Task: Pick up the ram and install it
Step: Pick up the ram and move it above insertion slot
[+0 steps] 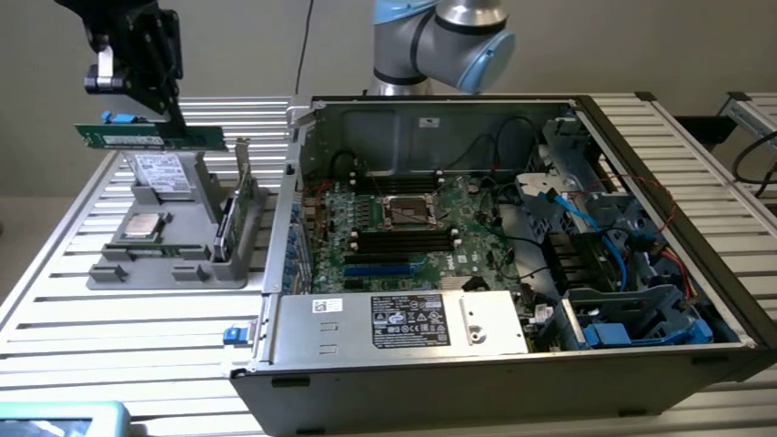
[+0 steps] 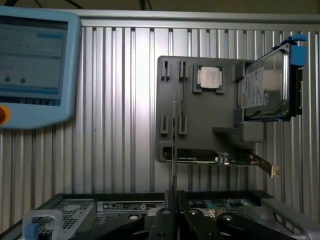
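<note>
- Closest to the wrist camera, your claw [image 2: 173,200] is pinched narrow on the ram [image 2: 174,145], which you see edge-on as a thin line standing out from it.
- In the exterior view the ram hangs level at the upper left of the frame. It is above the grey holder [image 1: 170,259] on the desk [image 1: 73,309] without touching it, and well apart from the open computer case [image 1: 486,387].
- Your grip looks off-centre, nearer the stick's end on the exterior view's right. I judge the long free end could twist in the pinch under pressure and meet a slot crooked.
- Black slots [image 1: 401,241] sit mid-frame on the motherboard [image 1: 479,205], deep inside the case. The case wall on the exterior view's left stands between ram and board, so a low path could clip it.
- Loose cables [image 1: 552,196] lie just beside the board, right of centre in the frame, and a claw coming in wide could snag them.
- You cannot tell from here whether the slot latches are open; closed ones would block seating.
</note>
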`<action>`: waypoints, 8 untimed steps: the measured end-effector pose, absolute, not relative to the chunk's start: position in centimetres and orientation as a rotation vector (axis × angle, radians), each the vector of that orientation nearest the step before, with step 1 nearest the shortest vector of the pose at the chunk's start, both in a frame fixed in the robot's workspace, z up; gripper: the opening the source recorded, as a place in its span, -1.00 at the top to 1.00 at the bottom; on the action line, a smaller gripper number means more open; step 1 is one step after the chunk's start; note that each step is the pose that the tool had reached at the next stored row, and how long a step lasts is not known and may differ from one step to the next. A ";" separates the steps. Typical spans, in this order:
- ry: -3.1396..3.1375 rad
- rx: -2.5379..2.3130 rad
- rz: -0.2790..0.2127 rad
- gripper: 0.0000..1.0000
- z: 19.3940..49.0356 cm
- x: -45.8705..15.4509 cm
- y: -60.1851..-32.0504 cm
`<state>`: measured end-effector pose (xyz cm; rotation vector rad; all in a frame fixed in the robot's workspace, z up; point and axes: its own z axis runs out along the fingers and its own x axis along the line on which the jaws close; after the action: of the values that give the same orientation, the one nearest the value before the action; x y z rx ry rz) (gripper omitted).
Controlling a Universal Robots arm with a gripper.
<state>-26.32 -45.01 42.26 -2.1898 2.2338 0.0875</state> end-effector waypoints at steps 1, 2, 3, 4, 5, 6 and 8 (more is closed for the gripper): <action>2.233 -2.191 0.089 0.75 42.3 -26.0 -45.0; 2.233 -2.192 0.089 0.75 42.3 -25.7 -45.0; 2.233 -2.194 0.090 0.75 42.3 -25.3 -45.1; 2.232 -2.195 0.090 0.75 42.3 -25.0 -45.1; 2.232 -2.196 0.090 0.75 42.3 -24.7 -45.1; 2.232 -2.197 0.090 0.75 42.3 -24.3 -45.1; 2.233 -2.199 0.089 0.75 42.3 -23.5 -45.1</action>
<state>-23.53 -45.13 42.34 -2.1988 2.2327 0.0895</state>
